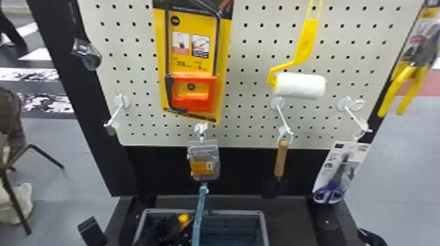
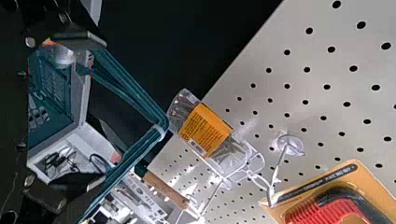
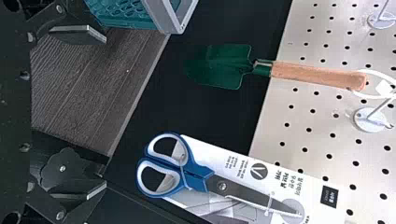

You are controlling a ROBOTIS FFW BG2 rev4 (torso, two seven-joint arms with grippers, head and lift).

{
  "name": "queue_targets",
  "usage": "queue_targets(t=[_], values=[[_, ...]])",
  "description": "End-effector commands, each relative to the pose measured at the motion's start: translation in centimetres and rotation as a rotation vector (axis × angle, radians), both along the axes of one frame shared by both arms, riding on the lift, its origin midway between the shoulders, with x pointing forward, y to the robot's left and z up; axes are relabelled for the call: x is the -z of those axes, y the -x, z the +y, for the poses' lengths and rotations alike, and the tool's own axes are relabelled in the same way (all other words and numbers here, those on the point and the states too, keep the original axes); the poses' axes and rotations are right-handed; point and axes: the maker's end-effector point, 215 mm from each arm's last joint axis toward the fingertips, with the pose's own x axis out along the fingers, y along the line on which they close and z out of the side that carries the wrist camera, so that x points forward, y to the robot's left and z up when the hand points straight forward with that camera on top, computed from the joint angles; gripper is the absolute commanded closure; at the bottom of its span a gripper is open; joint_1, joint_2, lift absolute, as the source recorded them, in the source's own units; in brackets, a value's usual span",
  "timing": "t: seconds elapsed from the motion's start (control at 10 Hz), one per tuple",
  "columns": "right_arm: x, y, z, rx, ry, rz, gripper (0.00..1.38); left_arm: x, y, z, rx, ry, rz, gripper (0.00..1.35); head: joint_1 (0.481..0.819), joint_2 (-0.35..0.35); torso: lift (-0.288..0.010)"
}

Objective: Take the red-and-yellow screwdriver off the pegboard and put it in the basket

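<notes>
On the dark wood-grained table (image 1: 288,222), toward its back left corner, stands the smooth-rimmed plastic basket (image 1: 265,229) with its blue-green handle (image 1: 200,209) upright and a rounded yellow piece (image 1: 183,219) inside; whether that is the red-and-yellow screwdriver, I cannot tell. The left claw (image 1: 132,232), its flat black fingers well apart, is over the basket's left half. The right claw (image 3: 106,112) is spread too, near the table's right side.

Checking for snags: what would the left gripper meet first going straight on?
The left gripper would probably meet the basket's handle first, near its bend, before the hanging pack; depth is unclear.
</notes>
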Motion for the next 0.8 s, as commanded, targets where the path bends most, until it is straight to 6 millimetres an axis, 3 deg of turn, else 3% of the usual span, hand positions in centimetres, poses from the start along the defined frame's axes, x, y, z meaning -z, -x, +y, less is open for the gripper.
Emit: queue_targets(t=[0.0, 0.4, 0.7], values=[[0.1, 0.0, 0.1, 0.002, -0.004, 0.001, 0.2, -0.2, 0.0, 0.1, -0.002, 0.0, -0.007, 0.17, 0.549, 0.0, -0.1], [0.1, 0.2, 0.1, 0.002, -0.003, 0.003, 0.2, -0.6, -0.3, 1.1, -0.028, -0.034, -0.038, 0.17, 0.549, 0.0, -0.1], [0.1, 0.3, 0.0, 0.003, -0.004, 0.004, 0.2, -4.2, -1.0, 4.4, -0.105, -0.209, -0.126, 0.17, 0.549, 0.0, -0.1]])
